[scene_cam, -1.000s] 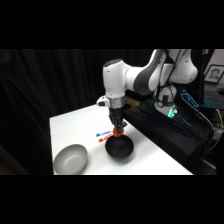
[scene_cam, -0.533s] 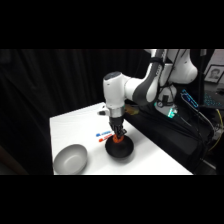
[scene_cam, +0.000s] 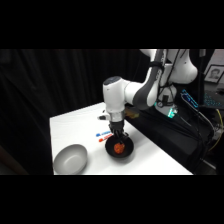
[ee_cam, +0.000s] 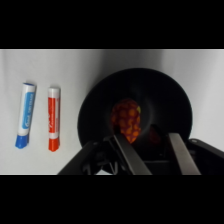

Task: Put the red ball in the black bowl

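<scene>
Red ball (ee_cam: 127, 119): small, red-orange, resting inside black bowl (ee_cam: 172, 97). Black bowl: round, shallow, glossy, upright, located near the middle of the visible table.

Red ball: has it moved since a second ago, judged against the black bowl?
Yes. The red ball has come down from just above the black bowl and now sits inside it, below the open tool.

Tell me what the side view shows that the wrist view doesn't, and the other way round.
Only the side view shows the light grey bowl, the whole white arm and the table's edges. Only the wrist view shows the blue marker and red marker clearly, lying side by side. Both show the red ball inside the black bowl, with the gripper open above it.
</scene>
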Motion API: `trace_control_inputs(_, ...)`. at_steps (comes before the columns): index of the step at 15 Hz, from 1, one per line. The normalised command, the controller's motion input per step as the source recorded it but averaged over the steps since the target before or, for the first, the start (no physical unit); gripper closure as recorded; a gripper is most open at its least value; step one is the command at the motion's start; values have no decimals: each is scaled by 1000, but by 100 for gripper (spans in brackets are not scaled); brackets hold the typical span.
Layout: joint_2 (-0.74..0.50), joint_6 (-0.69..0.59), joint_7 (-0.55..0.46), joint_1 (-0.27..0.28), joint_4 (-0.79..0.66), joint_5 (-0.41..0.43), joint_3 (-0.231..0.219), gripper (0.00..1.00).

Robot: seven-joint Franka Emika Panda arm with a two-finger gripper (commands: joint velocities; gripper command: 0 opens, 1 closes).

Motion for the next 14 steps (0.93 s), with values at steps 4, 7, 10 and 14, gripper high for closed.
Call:
trace_control_inputs(4,-59,-110,-93,-23,82,32,37,0)
trace_control_inputs(7,-252,-232,-42,-6,14,-7,13,0)
trace_control_inputs(10,-368,-313,-30,-9,-10,-7,-6,0)
trace_control_inputs(14,-334,-382,-69,-22,42,-12,-30,0)
